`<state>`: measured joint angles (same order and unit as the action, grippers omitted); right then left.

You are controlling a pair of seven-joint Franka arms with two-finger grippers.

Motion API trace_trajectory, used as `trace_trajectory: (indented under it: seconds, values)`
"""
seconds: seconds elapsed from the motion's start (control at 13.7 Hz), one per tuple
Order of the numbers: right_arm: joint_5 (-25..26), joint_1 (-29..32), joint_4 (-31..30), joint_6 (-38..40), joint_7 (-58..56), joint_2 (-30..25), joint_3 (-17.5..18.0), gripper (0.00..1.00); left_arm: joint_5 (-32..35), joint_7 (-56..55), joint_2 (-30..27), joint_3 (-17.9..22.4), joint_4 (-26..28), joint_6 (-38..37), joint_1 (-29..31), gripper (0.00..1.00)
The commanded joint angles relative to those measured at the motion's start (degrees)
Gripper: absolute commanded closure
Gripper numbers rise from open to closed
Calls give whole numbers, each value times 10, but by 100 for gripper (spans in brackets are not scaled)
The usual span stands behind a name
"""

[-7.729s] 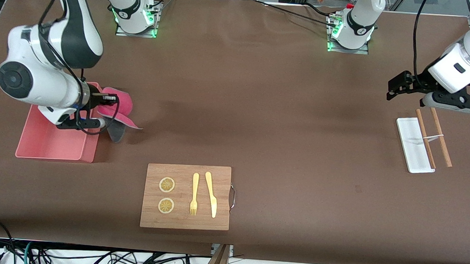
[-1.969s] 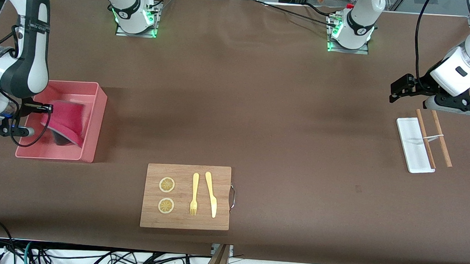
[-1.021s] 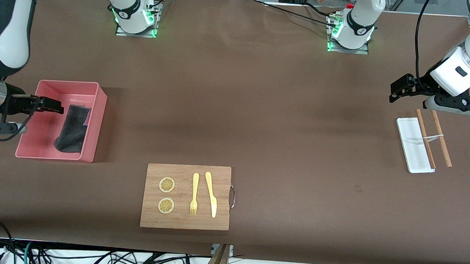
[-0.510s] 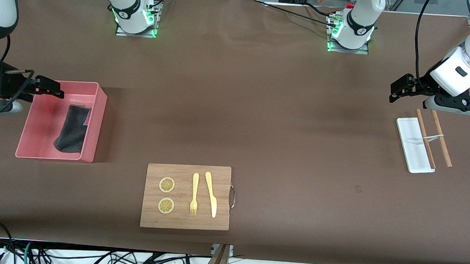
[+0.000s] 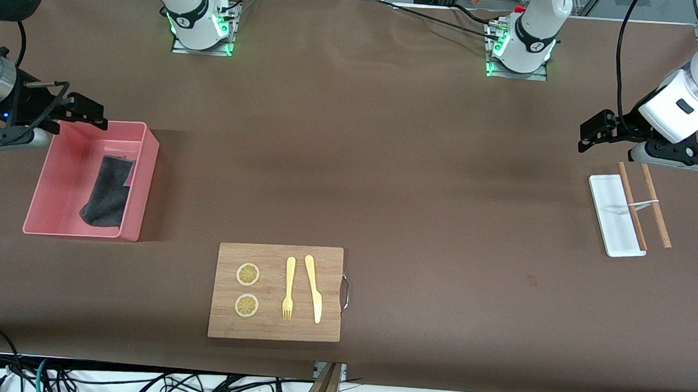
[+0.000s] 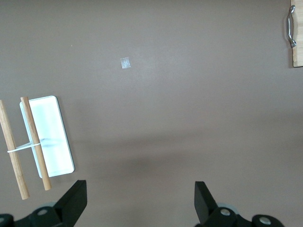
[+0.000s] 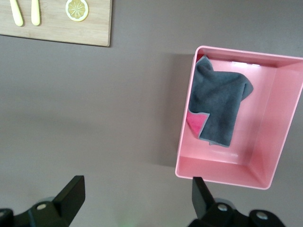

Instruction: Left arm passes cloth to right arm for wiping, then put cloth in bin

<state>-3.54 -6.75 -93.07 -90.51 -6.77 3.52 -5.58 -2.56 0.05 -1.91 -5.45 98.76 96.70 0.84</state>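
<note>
The cloth [image 5: 107,190] lies crumpled in the pink bin [image 5: 50,204], dark grey face up with a pink corner showing. The right wrist view shows it too [image 7: 218,108], inside the bin [image 7: 277,142]. My right gripper [image 5: 14,139] is open and empty, up over the table just off the bin's corner; nothing lies between its fingers in its wrist view [image 7: 136,208]. My left gripper [image 5: 670,158] waits open and empty above the table beside the white tray, also seen in its wrist view [image 6: 139,208].
A white tray [image 5: 615,217] with two banded wooden sticks [image 5: 644,202] lies at the left arm's end. A wooden cutting board [image 5: 277,264] with two lemon slices, a fork and a knife sits nearer the front camera.
My right gripper carried the cloth over the bin, let it drop in, then rose and drew back off the bin. The left arm has barely moved.
</note>
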Motion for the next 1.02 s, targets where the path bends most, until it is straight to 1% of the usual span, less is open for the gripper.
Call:
trace_trajectory:
  seconds: [0.0, 0.29, 0.73, 0.95]
  values:
    - [10, 17, -30, -2, 3, -32, 15, 0, 2, 3, 4, -2, -13, -12, 2, 0]
    - [32, 12, -26, -2, 0, -33, 21, 0, 0, 2, 4, -5, -15, -13, 1, 0]
    - [34, 12, -1, 0, 3, -21, 21, 0, 0, 2, 4, -4, -15, -16, 2, 0]
    - [36, 10, -1, 0, 2, -20, 21, 0, 0, 2, 4, -4, -16, -16, 2, 0]
